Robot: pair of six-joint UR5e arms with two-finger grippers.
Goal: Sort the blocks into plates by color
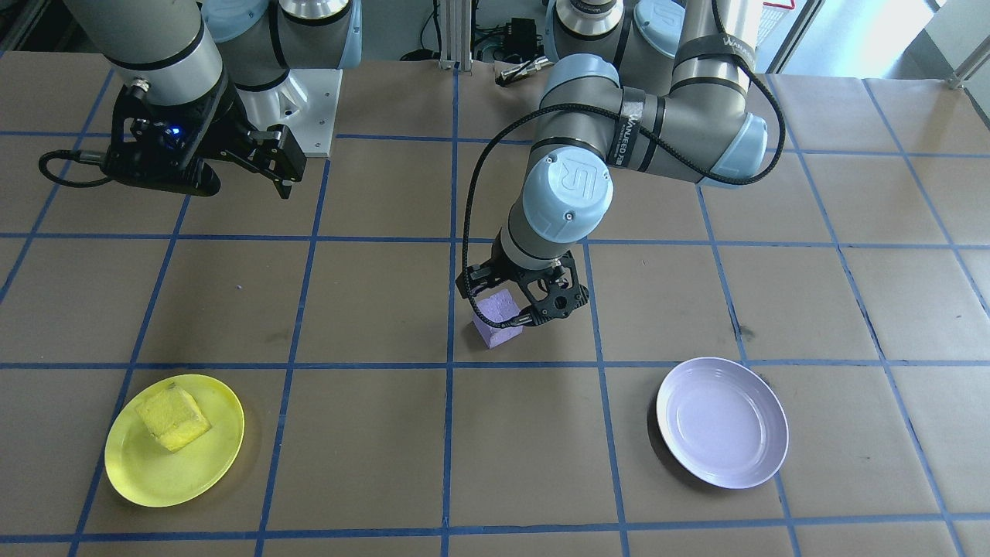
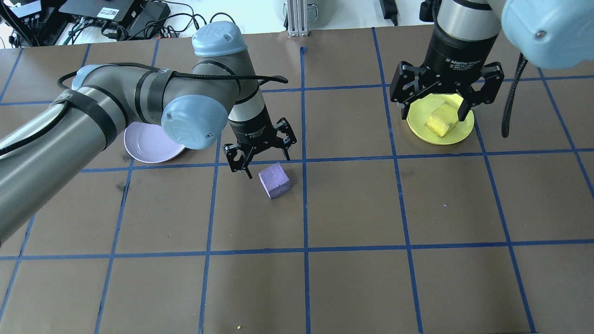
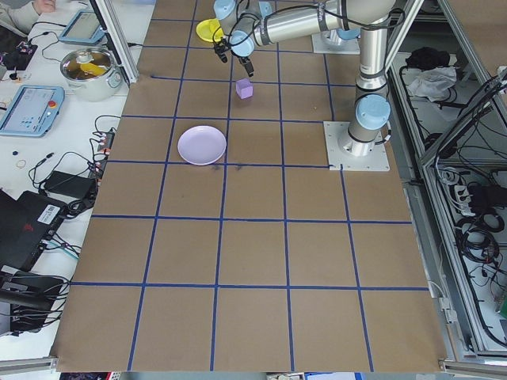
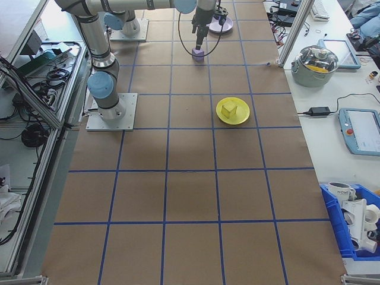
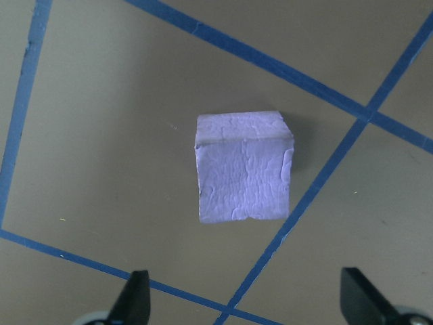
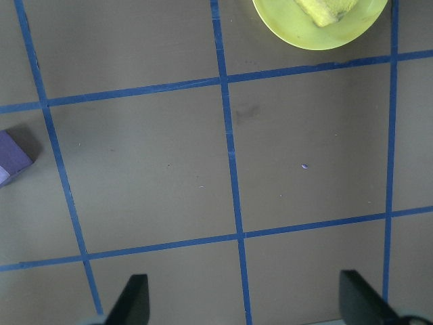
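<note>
Two blocks, purple block (image 2: 275, 180) on table under spread left gripper (image 2: 261, 157), yellow block (image 2: 442, 120) plated, right gripper (image 2: 446, 96) spread.

The table (image 2: 352, 278) is covered in brown paper marked into squares by blue tape lines (image 2: 305, 208). Directly on it lie the purple block (image 2: 274, 180), the lavender plate (image 1: 722, 422) and the yellow plate (image 1: 174, 439). Small dark smudges, possibly scuffs, mark the paper near the lavender plate (image 1: 745, 333).
</note>
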